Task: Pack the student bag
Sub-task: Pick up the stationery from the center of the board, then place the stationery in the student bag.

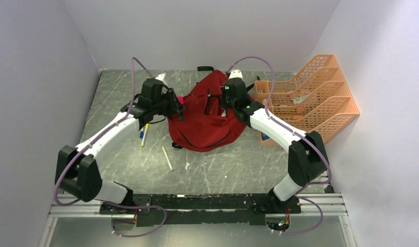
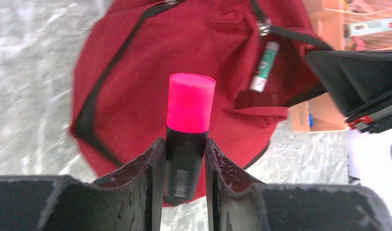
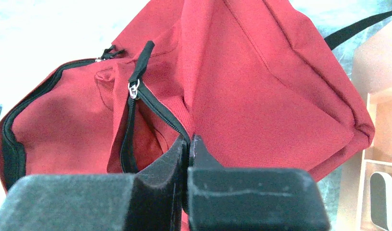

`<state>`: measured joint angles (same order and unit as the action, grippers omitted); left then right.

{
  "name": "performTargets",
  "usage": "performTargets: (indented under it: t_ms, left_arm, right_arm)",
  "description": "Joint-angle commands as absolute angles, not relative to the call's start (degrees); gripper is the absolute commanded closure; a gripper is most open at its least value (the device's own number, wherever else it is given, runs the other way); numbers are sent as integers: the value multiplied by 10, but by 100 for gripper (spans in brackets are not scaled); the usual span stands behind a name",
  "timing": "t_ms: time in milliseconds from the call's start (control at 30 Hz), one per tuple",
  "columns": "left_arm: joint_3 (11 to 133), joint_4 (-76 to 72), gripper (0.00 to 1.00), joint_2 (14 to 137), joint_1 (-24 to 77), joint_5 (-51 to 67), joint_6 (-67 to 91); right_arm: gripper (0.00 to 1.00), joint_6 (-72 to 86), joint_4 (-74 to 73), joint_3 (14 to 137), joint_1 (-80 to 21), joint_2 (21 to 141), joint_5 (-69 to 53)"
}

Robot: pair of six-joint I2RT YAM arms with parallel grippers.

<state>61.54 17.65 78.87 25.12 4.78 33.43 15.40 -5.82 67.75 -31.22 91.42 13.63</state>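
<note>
The dark red student bag [image 1: 207, 121] lies at the table's middle back; it also shows in the left wrist view [image 2: 184, 43] and the right wrist view [image 3: 261, 82]. My left gripper [image 1: 177, 108] is at the bag's left side, shut on a black marker with a pink cap [image 2: 188, 130], pointing toward the bag. My right gripper [image 1: 223, 98] is shut on the black zipper edge of the bag's pocket [image 3: 165, 118] and holds the opening up. A green-and-white pen [image 2: 264, 65] lies inside the open pocket.
An orange mesh file organizer [image 1: 320, 98] stands right of the bag, with small items in its trays. A blue pen, a yellow pen [image 1: 144, 135] and a pale stick [image 1: 167, 158] lie on the grey table [image 1: 222, 170] left of the bag. White walls close in on three sides.
</note>
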Motion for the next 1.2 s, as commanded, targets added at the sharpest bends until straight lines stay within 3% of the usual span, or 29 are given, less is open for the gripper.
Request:
performTargets:
  t_ms: [0,467,1167]
  left_arm:
    - [670,88,95,839,282,112,366]
    - [778,36,95,1005,363,160,434]
    - [872,15,95,1118,368,184,471]
  right_arm:
    - [100,146,-34,672,-309,887,148]
    - [100,136,-5,650,-309,859,166]
    - [100,148,-3,641,-309,849,149]
